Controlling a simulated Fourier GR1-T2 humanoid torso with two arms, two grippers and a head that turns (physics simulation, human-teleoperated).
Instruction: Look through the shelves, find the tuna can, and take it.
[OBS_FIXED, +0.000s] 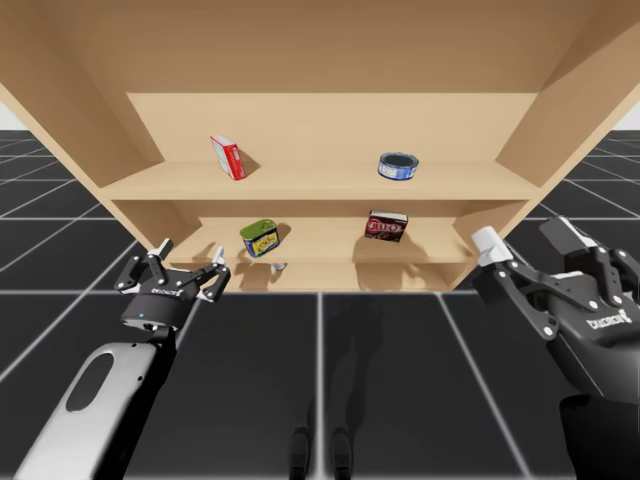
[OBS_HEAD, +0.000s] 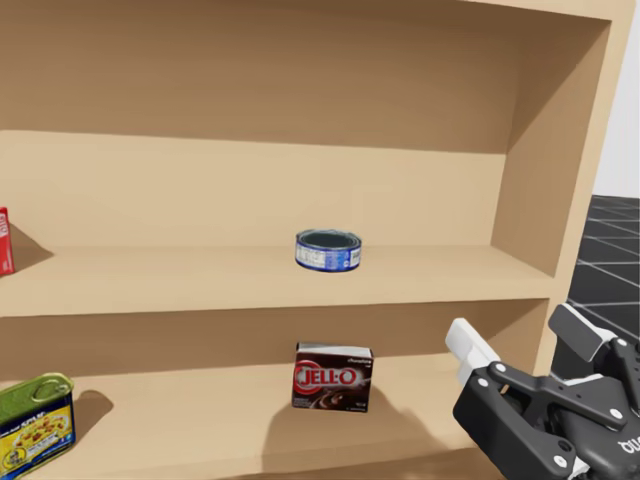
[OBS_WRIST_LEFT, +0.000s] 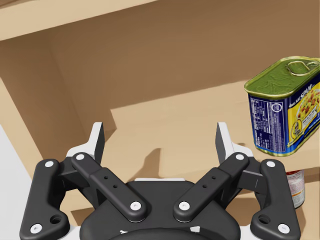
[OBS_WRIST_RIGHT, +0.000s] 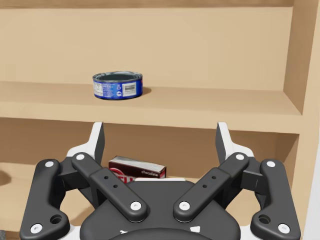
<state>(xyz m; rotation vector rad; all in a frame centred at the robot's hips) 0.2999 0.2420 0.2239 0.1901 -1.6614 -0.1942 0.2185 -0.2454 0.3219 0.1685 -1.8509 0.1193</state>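
Observation:
The tuna can (OBS_FIXED: 398, 166) is a low round blue can on the upper shelf, right of centre, also seen in the head view (OBS_HEAD: 328, 250). In the right wrist view the tuna can (OBS_WRIST_RIGHT: 117, 85) stands well ahead of my right gripper (OBS_WRIST_RIGHT: 160, 137) and a little to its left. That gripper is open and empty; the high view shows my right gripper (OBS_FIXED: 528, 240) in front of the shelf's right end, as does the head view (OBS_HEAD: 525, 340). My left gripper (OBS_FIXED: 190, 258) is open and empty at the lower shelf's left end, also seen in its own wrist view (OBS_WRIST_LEFT: 160, 137).
A red box (OBS_FIXED: 229, 157) leans on the upper shelf at the left. The lower shelf holds a green and yellow rectangular can (OBS_FIXED: 259, 238) and a dark brown box (OBS_FIXED: 386, 225). A small can (OBS_FIXED: 278, 268) sits below. The shelf's side walls (OBS_FIXED: 555, 110) flank both arms.

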